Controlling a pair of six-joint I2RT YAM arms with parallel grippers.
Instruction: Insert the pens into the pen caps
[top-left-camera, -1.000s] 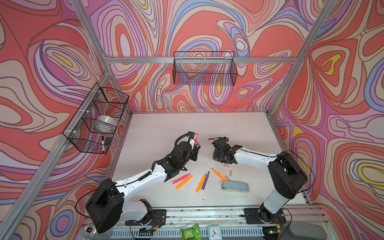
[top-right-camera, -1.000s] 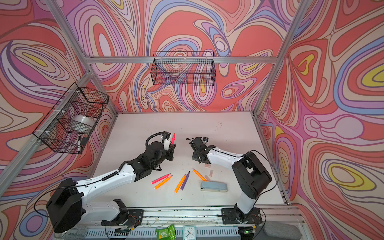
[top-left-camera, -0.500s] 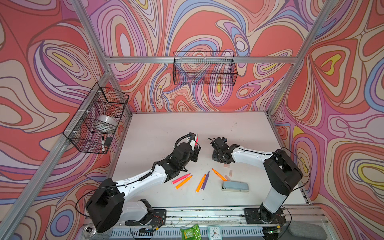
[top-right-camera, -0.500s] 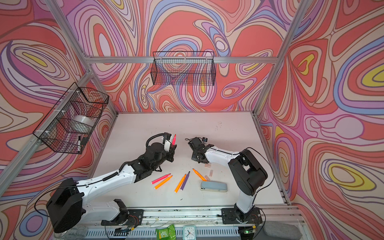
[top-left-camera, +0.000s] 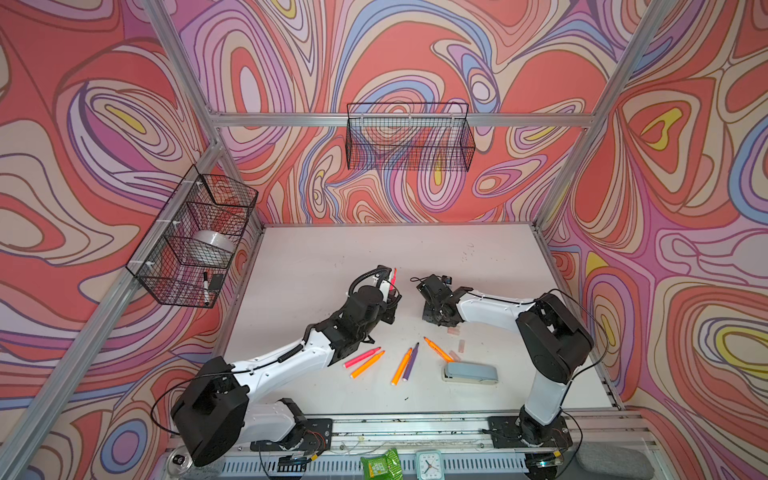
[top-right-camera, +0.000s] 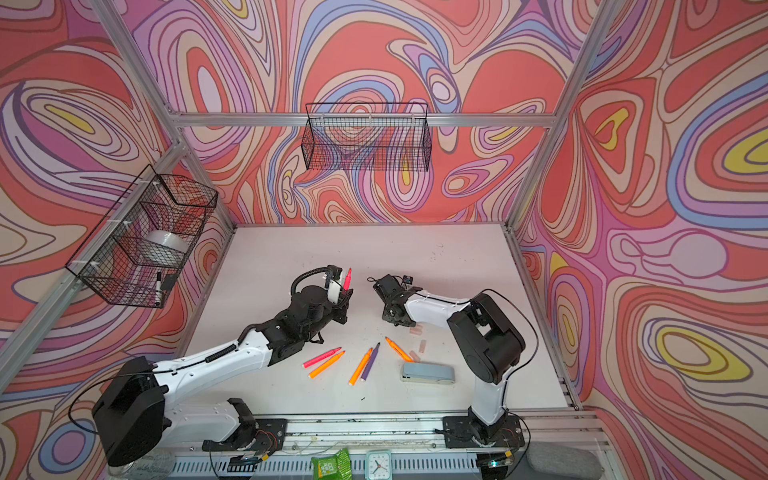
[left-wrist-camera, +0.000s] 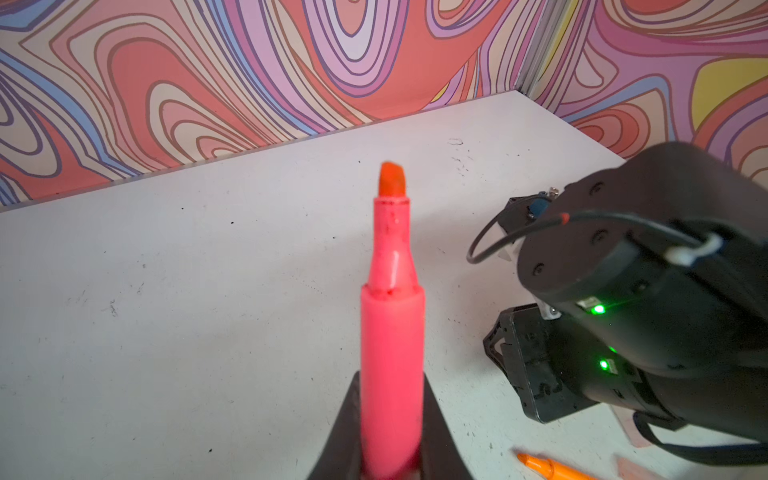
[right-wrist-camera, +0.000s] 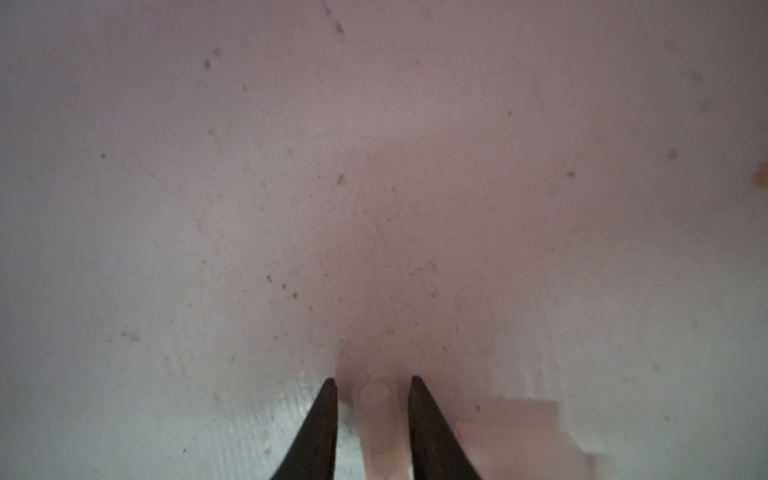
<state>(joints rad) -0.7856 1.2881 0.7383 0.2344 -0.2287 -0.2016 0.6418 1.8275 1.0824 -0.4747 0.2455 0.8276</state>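
Left claw (left-wrist-camera: 390, 399): clamped on the barrel of a neon pink pen (left-wrist-camera: 390, 332), one finger on each side. The pen's long axis runs straight out of the claw. Its bare orange-red chisel tip leads, pointing away from the arm towards the back wall. In both top views the pen sticks out from the claw (top-left-camera: 388, 291), nearer level than upright.

Right claw (right-wrist-camera: 372, 386): pointed down at the table (right-wrist-camera: 249, 208), jaws narrowly parted on either side of a pale translucent cap (right-wrist-camera: 376, 415). The cap lies on the table with its long axis parallel to the fingers and its open mouth facing outward past the fingertips. A sliver of table shows between one finger and the cap. Contact on the other side cannot be judged. A second cap (right-wrist-camera: 511, 436), blurred, lies just beside the claw, crosswise to the first.

Outward from the right claw (top-left-camera: 436, 320), on the side towards its arm's base: three loose caps (top-left-camera: 461, 345) spaced apart, with a grey-blue stapler (top-left-camera: 469, 372) beyond them.

Between the two arms, nearer their bases than the claws, five pens lie flat:
- a pink pen (top-left-camera: 362, 357) and an orange pen (top-left-camera: 368, 364) side by side
- an orange pen (top-left-camera: 401, 366) and a purple pen (top-left-camera: 410, 361) side by side
- a lone orange pen (top-left-camera: 438, 350), its tail towards the stapler

All five tips point roughly towards the claws
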